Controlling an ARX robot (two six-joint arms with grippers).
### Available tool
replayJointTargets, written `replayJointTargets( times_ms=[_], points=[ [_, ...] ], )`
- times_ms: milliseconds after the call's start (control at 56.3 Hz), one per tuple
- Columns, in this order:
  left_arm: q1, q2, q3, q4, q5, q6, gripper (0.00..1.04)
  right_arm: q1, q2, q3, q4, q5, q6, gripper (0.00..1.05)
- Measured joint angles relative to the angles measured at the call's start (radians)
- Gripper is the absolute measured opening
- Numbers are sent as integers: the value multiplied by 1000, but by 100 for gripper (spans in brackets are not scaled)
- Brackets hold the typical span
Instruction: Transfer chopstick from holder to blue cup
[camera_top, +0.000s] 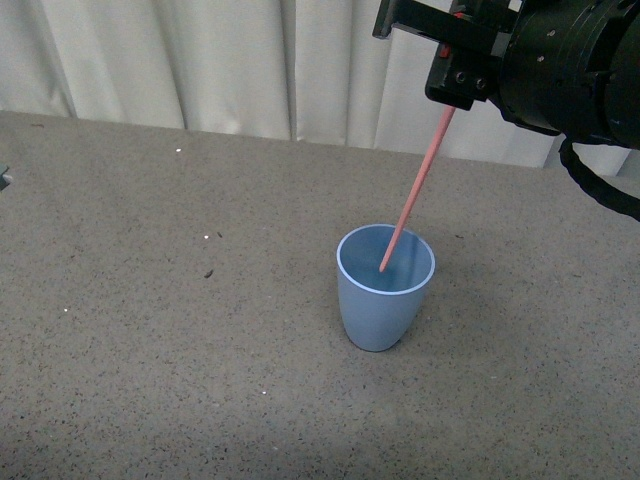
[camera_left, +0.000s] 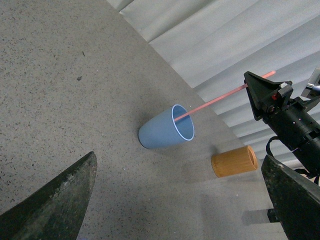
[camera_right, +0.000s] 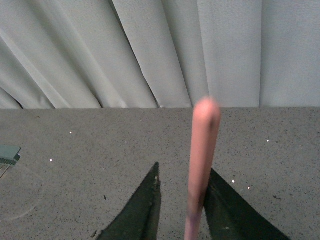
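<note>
Right pincer (camera_top: 452, 98) is pinching the chopstick (camera_top: 412, 190) near its top end, tip already inside the blue cup (camera_top: 384, 287) toward 12 o'clock. It looks light, stiff and probably slick, so a high grip makes sense, and the cup looks easy to tip. Left pincer (camera_left: 175, 200) is spread wide, holding nothing.

The blue cup (camera_top: 384, 300) looked smooth matt plastic, the desk (camera_top: 150, 330) rough and speckled, the curtain (camera_top: 200, 60) pleated cloth

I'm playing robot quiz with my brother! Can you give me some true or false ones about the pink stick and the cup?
1. The right gripper holds the chopstick. True.
2. The chopstick's lower end is inside the blue cup. True.
3. The cup has tipped over. False: it stands upright.
4. The chopstick stands straight up. False: it leans.
5. The left gripper holds the cup. False: its fingers are apart and empty.
</note>
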Motion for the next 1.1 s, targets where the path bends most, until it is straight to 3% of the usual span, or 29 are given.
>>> replayJointTargets(
  times_ms=[213, 373, 426, 461, 497, 603, 657, 728, 799, 834, 905, 1100],
  points=[
    [0, 0, 0, 0, 0, 0, 98, -10, -8, -1, -19, 28, -6, 72],
    [0, 0, 0, 0, 0, 0, 98, -64, -88, -34, -32, 54, -36, 97],
    [0, 0, 0, 0, 0, 0, 98, -95, -156, -92, 19, 78, -79, 92],
    [0, 0, 0, 0, 1, 0, 98, -125, -200, -161, 137, 117, -161, 84],
    [0, 0, 0, 0, 0, 0, 98, -167, -274, -247, 193, 92, -239, 75],
    [0, 0, 0, 0, -1, 0, 98, -268, -486, -431, 148, 5, -319, 57],
    [0, 0, 0, 0, 0, 0, 98, -327, -637, -530, 70, -51, -339, 46],
    [0, 0, 0, 0, 0, 0, 98, -426, -931, -653, -146, -151, -354, 28],
    [0, 0, 0, 0, 0, 0, 98, -452, -1374, -726, -535, -161, -360, 8],
    [0, 0, 0, 0, -1, 0, 98, -453, -1551, -749, -653, -168, -365, 0],
    [0, 0, 0, 0, -1, 0, 98, -454, -1690, -753, -702, -167, -367, 1],
    [0, 1, 0, 0, 0, 0, 98, -454, -1704, -753, -707, -167, -367, 1]
  ],
)
